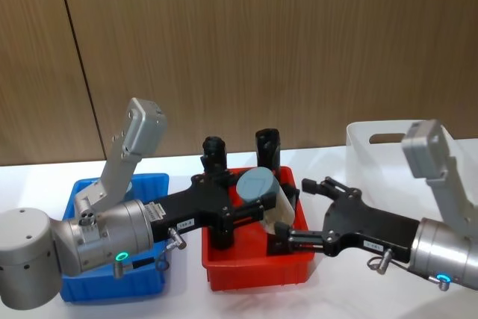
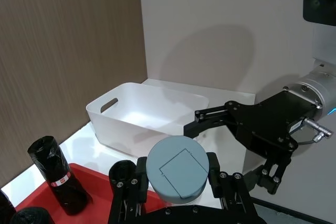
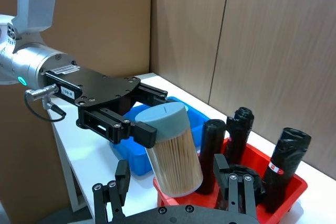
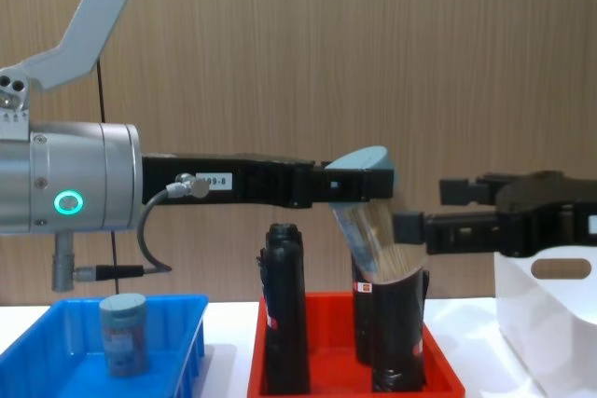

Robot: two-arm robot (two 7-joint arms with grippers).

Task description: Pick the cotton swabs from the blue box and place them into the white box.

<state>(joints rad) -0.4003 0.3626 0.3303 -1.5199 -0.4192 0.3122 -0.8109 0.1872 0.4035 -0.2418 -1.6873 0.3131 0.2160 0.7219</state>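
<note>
White plastic, tall and shiny: white box (image 1: 366,156) at 3 o'clock from the red tray (image 1: 254,273). Blue box (image 1: 146,280) on the other side, at 9 o'clock from the tray, with one tub of cotton swabs (image 4: 123,333) standing in it.

Left gripper (image 3: 152,113) out over the red tray, reaching in from 9 o'clock. Shut tight on the top end of a second tub (image 3: 176,161), right by its grey-blue lid (image 2: 176,174). Tub up in the air and tipped, lid end high, clear end low.

Right gripper (image 1: 298,211) reaching in from 3 o'clock. Fingers spread wide, nothing held. Tips just beside the clear low end of the tub. Touching or not? Cannot tell.

Black rolls (image 4: 284,305) standing in the red tray, right under the tipped tub.

Looks like a pass from one gripper to the other, with the white box on the right gripper's side. To do it well:

- Slide the right gripper in a bit more, to get the clear wall deep between both fingers.
- Grab below the left fingers, not on them.
- Close slowly and softly; thin clear plastic, likely easy to squash.
- Hold on with the left gripper until sure of a good grip on the right.
- Then open the left one and pull it straight back toward 9 o'clock.
- Keep the tub high, away from the black rolls.
</note>
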